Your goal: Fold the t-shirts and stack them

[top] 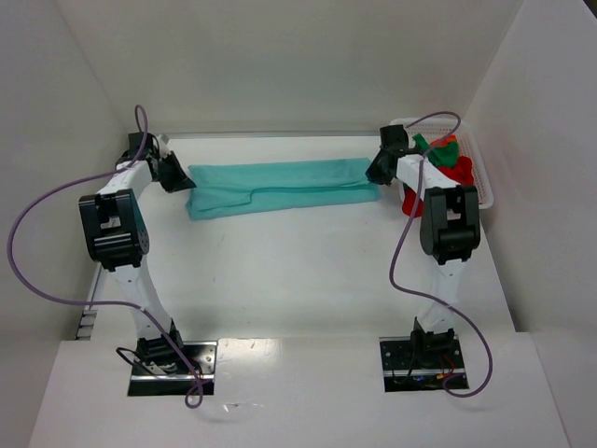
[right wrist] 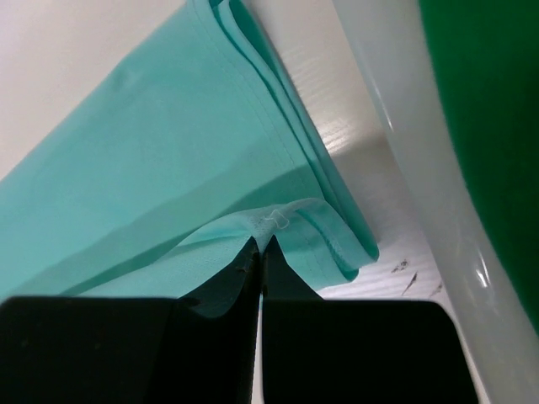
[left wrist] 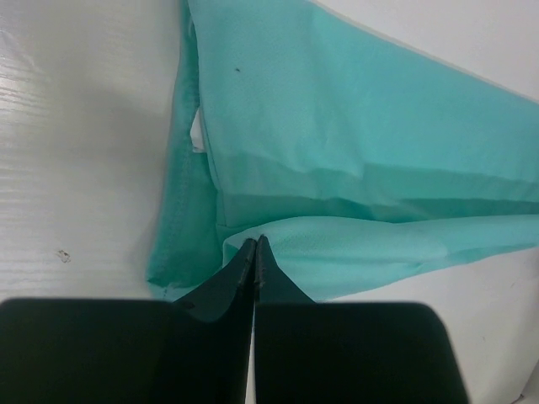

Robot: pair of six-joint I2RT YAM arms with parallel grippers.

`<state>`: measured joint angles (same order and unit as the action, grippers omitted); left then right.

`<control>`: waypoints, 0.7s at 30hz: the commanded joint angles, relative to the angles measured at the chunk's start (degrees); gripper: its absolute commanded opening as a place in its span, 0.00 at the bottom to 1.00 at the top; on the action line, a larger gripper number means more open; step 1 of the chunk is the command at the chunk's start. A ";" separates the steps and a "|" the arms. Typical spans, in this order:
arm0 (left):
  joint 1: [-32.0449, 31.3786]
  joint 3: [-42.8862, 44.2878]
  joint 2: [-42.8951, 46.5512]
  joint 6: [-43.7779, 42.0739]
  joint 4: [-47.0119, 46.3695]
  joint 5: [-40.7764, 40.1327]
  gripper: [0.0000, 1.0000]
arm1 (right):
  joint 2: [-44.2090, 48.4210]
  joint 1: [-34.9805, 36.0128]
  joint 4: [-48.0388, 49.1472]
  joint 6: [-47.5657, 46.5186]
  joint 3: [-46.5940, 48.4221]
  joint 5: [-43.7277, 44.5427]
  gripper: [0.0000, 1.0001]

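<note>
Teal t-shirt (top: 280, 187) — arms (top: 114, 229) outstretched, ends pinched

Left arm (top: 117, 229) and right arm (top: 450, 224): same build. White tube-like links, chunky black joint blocks midway, black wrist parts. Each stands on a dark flat base plate (top: 173, 366) carrying black fittings. One thin purple cable (top: 28, 271) per arm, in a loose loop from wrist to base. Left gripper (left wrist: 255, 248) and right gripper (right wrist: 259, 246): matte black, broad flat body, two fingers (left wrist: 223, 286) narrowing to thin tips.

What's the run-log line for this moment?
left gripper: shut on teal t-shirt | right gripper: shut on teal t-shirt | basket: other shirts inside
</note>
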<state>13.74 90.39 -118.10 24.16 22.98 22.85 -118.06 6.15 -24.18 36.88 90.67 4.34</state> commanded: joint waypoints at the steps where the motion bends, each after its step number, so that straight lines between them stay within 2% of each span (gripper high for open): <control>1: 0.94 2.77 -1.52 -1.75 -0.13 -1.05 0.00 | -1.91 0.09 -0.78 -1.11 3.98 3.31 0.00; 6: 0.41 4.00 -2.83 -2.28 -0.13 -1.05 0.00 | -3.58 0.09 -0.25 -1.11 5.30 3.31 0.01; 9: -0.11 4.01 -3.45 -2.28 0.40 -1.05 0.00 | -4.10 0.09 0.28 -1.11 6.53 3.31 0.07; 16: -0.11 5.05 -3.45 -2.81 0.40 0.00 0.03 | -4.64 -0.44 4.75 -1.11 7.24 -0.46 0.36; 17: -0.11 5.06 -3.45 -2.81 0.40 0.52 0.03 | -4.03 -0.44 6.07 -1.63 7.24 -0.47 0.44; 21: -0.11 5.06 -3.98 -3.42 0.40 1.66 0.07 | -3.40 -0.44 6.60 -2.25 7.85 -2.49 0.50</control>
<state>13.47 93.49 -121.01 22.46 23.99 22.94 -122.32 6.02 -21.39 35.51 95.37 3.09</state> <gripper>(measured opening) 0.060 0.494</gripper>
